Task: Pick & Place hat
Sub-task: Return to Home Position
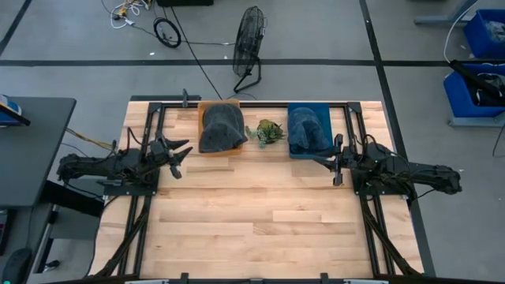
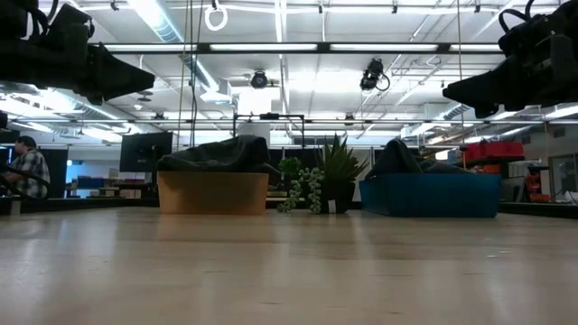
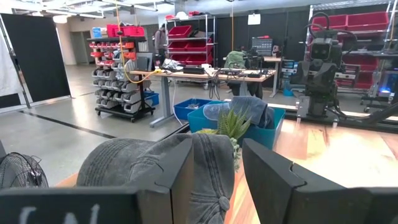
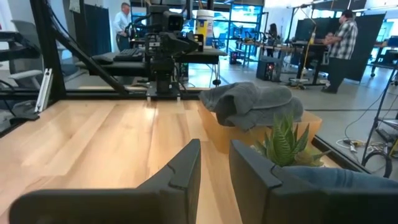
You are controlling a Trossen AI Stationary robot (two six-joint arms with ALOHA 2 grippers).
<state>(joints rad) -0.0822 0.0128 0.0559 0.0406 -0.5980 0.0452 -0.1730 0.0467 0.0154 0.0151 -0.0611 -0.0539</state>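
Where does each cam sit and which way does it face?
High: overhead, looking straight down on the table; left pincer and right pincer over its sides.
Low: tabletop height, level toward orange bin, plant, blue bin; arms in top corners.
Left wrist: behind left pincer's fingers, facing gray cap.
Right wrist: behind right pincer's fingers, facing left arm.
Shared: both wrist views show the plant.
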